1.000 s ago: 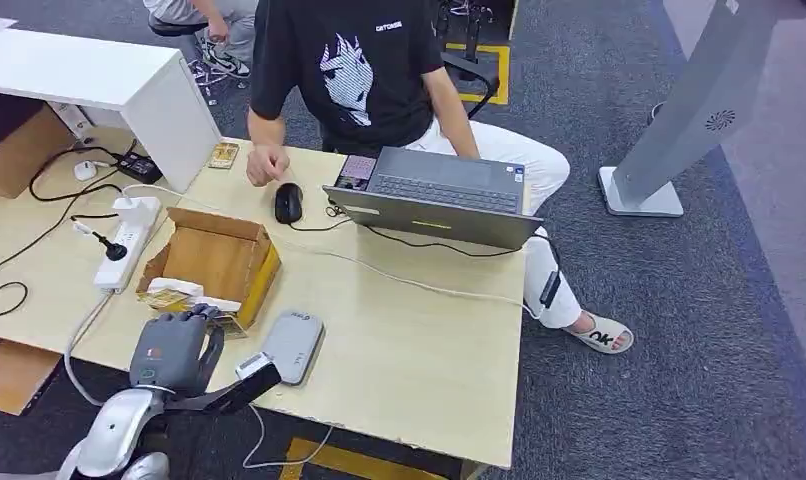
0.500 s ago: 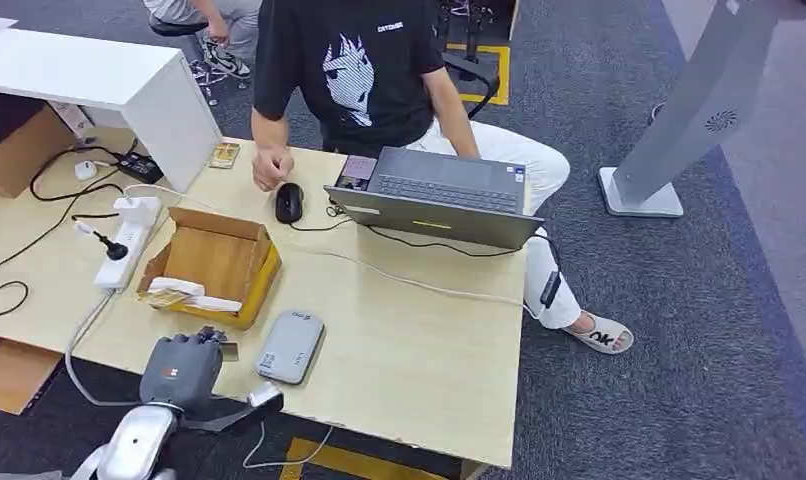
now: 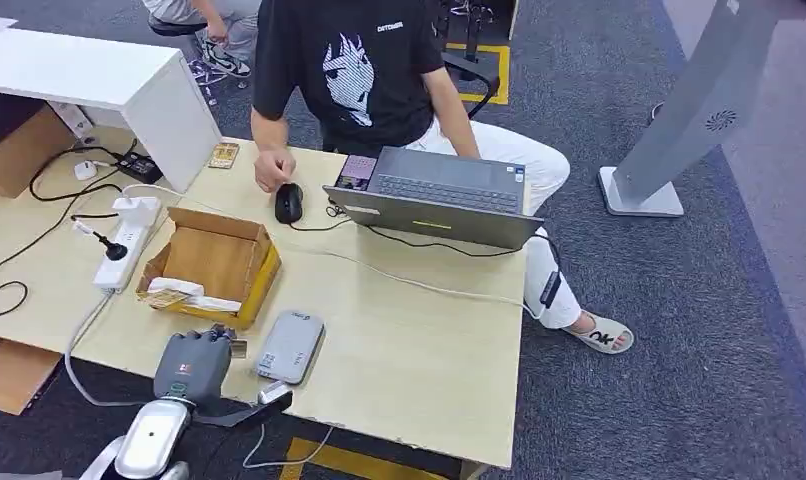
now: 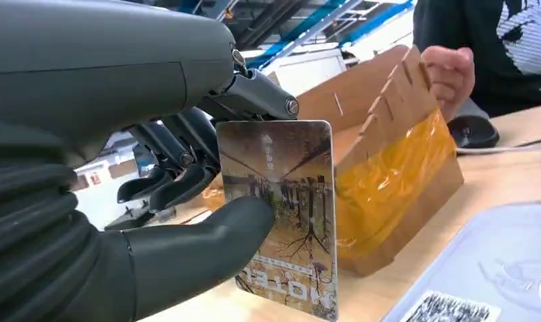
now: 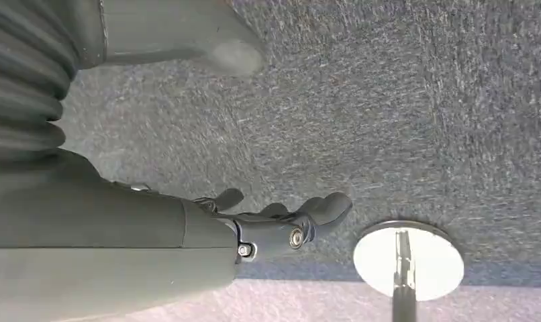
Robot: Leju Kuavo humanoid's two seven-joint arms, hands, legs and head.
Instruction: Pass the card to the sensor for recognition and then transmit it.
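The left hand (image 3: 192,363) pinches between thumb and fingers (image 4: 180,176); the right hand (image 5: 268,221) hangs with fingers apart.

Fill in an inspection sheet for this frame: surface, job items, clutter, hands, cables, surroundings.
Surface: light wooden table.
Job items: card pinched upright in the left hand, beside the grey sensor lying flat near the table's front edge.
Clutter: open cardboard box, laptop, mouse.
Hands: left holds the card; right hand hangs over carpet, holding nothing, fingers apart.
Cables: power strip with cords; white cable across the table.
Surroundings: seated person, white cabinet, grey stand.
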